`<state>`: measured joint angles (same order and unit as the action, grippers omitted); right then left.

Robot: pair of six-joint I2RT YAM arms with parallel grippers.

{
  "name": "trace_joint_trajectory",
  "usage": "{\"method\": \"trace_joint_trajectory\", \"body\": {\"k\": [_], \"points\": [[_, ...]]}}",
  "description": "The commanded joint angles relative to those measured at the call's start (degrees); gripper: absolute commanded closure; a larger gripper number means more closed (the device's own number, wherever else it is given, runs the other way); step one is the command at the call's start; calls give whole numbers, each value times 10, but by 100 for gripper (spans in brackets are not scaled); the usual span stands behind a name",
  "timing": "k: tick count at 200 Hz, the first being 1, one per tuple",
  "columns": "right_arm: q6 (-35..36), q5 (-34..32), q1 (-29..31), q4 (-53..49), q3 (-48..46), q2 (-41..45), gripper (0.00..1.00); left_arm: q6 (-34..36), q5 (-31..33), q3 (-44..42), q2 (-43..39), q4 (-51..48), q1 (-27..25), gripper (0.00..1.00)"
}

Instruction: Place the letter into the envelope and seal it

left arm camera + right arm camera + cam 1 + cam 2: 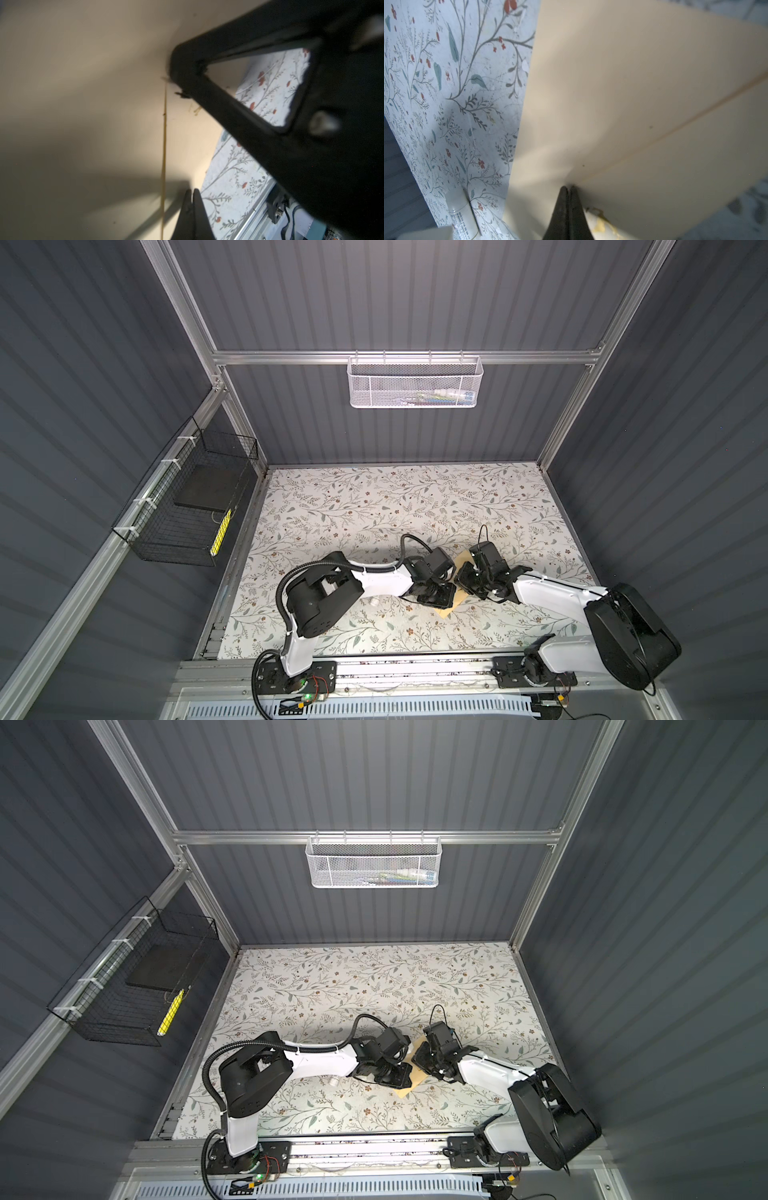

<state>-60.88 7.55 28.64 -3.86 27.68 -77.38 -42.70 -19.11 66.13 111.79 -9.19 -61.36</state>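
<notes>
Counter [374,506] in a floral print fills the floor of the cell, and the 2 arms meet over its near middle, where the envelope [444,611] lies flat, mostly hidden beneath them in both top views. Close up in the right wrist view, the envelope [633,83] shows a smooth tan face crossed by 1 straight flap edge [675,129] that lies flush against the body, so the flap looks folded shut rather than standing open. The letter is nowhere in sight. No white sheet lies on the counter around the envelope, so I take it to be inside, though the pictures cannot prove it. The right gripper [568,188] has its jaws together, holding nothing, and its tip bears down on the paper right where the flap edge ends. The left wrist view shows the same black tip planted on the envelope. The left gripper [192,192] is likewise closed and empty, low over the envelope close to its edge; whether it touches I cannot tell. The small white tube [463,216] lies on the counter just beside the envelope, apart from both grippers, and yellowish smears [600,226] near the flap look like glue. By my reading, insertion, gluing and folding are done. What is left is the end of the pressing: hold until the flap sticks along its whole edge, then lift both arms away.
</notes>
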Motion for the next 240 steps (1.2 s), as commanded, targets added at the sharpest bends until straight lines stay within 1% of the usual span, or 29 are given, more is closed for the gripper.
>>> {"method": "trace_joint_trajectory", "body": {"k": [1,12,45,63,100,121,138,160,201,221,230,240], "points": [[-4,-9,1,-51,-20,-8,100,-11,32,-26,8,-41,3,98],[-4,-9,1,-51,-20,-4,100,-15,48,-45,2,-45,3,98],[-9,20,2,-43,-32,23,97,-24,53,-86,-5,-28,3,99],[-23,27,14,-46,-44,48,97,-30,60,-101,-10,-18,2,99],[-62,21,56,-51,-56,84,96,-34,59,-111,-8,-6,3,99],[-75,16,78,-50,-56,83,96,-31,56,-109,-3,-4,2,99],[-79,-3,78,-66,-59,77,96,-28,56,-111,-1,-8,3,99],[-76,-14,47,-52,-79,81,97,-28,56,-115,-4,-8,2,99],[-29,-44,-52,-72,-88,86,98,-33,53,-126,-4,0,3,99],[-5,-47,-103,-93,-96,109,99,-43,54,-137,-7,9,3,99],[-1,-36,-115,-83,-103,120,98,-46,55,-139,-10,11,3,99],[-5,-41,-117,-91,-101,125,98,-48,57,-141,-12,11,3,99]]}}
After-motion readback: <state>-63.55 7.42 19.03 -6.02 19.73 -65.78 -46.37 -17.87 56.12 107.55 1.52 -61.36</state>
